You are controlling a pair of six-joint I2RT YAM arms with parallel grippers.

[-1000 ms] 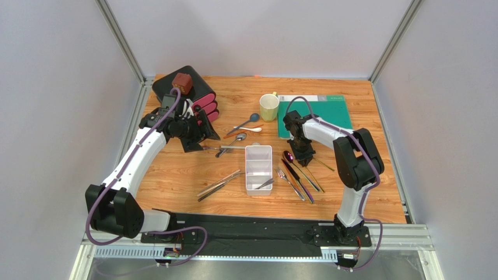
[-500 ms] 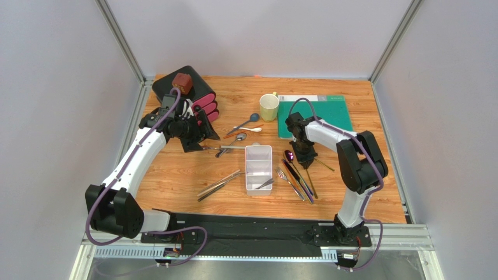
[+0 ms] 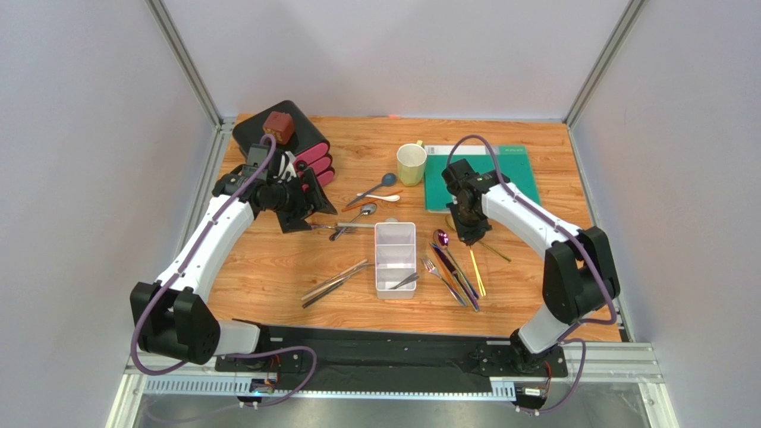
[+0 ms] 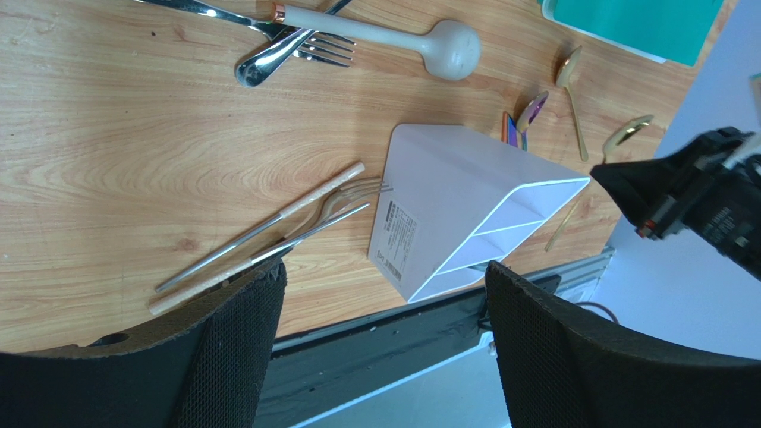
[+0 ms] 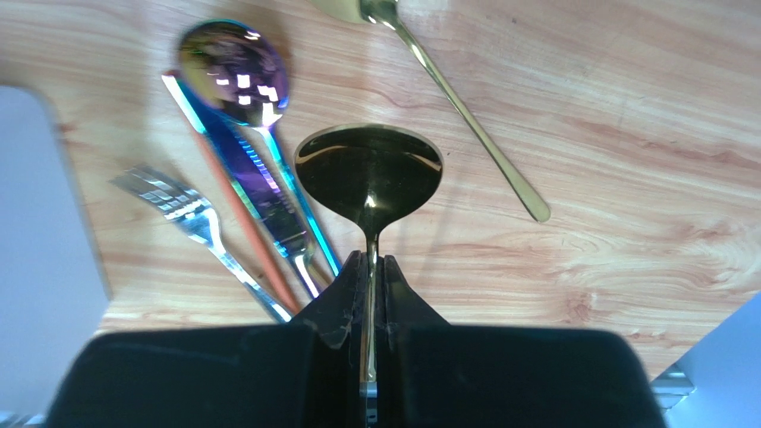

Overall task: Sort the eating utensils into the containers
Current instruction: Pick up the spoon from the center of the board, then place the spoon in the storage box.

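Gold spoon (image 5: 369, 174) pinched in right fingers (image 5: 344, 301), left fingers (image 4: 223, 357) wide, white tray (image 4: 447, 192), its label (image 4: 399, 234) unreadable

The table (image 3: 268, 267) is orange-brown with wood grain. The tray (image 3: 395, 259) is plain white. The gold spoon (image 5: 369, 171) reflects dark brown; the purple spoon (image 5: 232, 67) is iridescent (blue and pink shine). Far side: green mat (image 3: 522, 165), pale yellow cup (image 3: 411, 163), black box (image 3: 250, 132) with pink drawers (image 3: 317, 160).
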